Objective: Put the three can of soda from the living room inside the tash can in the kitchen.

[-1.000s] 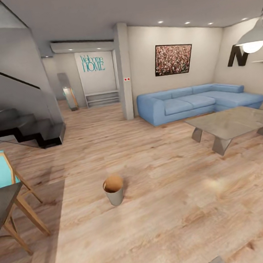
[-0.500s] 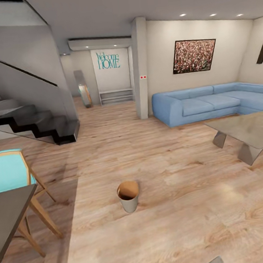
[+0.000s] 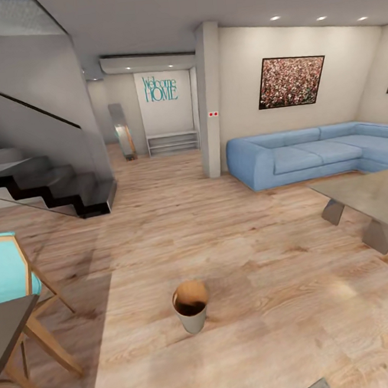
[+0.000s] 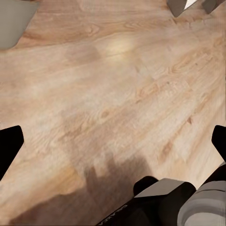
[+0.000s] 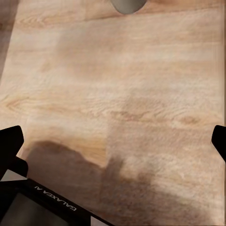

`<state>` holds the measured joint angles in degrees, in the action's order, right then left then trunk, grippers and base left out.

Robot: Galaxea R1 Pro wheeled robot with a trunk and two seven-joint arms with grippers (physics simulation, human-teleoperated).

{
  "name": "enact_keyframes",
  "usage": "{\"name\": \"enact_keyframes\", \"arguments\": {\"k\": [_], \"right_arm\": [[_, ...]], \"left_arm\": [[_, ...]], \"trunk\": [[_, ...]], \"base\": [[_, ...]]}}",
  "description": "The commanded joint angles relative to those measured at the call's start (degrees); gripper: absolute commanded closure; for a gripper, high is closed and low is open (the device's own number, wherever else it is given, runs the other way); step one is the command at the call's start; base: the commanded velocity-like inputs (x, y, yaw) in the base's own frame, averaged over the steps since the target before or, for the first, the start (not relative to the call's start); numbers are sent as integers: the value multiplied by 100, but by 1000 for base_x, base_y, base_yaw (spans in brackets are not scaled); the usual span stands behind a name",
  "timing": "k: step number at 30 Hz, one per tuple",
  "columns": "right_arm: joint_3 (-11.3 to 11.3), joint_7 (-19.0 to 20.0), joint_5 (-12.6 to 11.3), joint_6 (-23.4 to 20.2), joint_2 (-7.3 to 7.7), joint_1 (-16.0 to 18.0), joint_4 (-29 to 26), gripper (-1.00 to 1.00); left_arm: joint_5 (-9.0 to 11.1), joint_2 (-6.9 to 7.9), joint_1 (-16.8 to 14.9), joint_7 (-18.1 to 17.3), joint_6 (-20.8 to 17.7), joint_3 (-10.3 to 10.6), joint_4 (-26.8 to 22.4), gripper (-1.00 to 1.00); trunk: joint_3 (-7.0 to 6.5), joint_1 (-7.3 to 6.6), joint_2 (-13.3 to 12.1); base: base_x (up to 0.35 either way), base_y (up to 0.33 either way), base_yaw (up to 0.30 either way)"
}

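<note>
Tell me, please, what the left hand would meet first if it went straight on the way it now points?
Most likely the wood floor: between the open left hand's fingertips lies bare plank, nothing nearer, though depth is uncertain.

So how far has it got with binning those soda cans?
Nothing looks done yet. The trash can stands on the wood floor, and only a dark inside shows at its mouth. No soda can is in sight, on the low table or elsewhere. Both grippers are open over bare floor, fingertips wide apart, holding nothing. All three cans remain to find, carry and drop in.
</note>
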<state>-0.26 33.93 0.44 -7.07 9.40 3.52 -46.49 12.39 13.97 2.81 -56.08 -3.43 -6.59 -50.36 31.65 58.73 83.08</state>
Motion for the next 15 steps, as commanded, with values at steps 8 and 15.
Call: {"name": "enact_keyframes", "arguments": {"k": [8,15], "right_arm": [[0,0,0,6,0,0,0,-100],[0,1,0,11,0,0,6,-100]], "left_arm": [[0,0,0,-2,0,0,0,-100],[0,0,0,0,0,0,0,-100]], "trunk": [[0,0,0],[0,0,0]], "base": [[347,0,0],[347,32,0]]}}
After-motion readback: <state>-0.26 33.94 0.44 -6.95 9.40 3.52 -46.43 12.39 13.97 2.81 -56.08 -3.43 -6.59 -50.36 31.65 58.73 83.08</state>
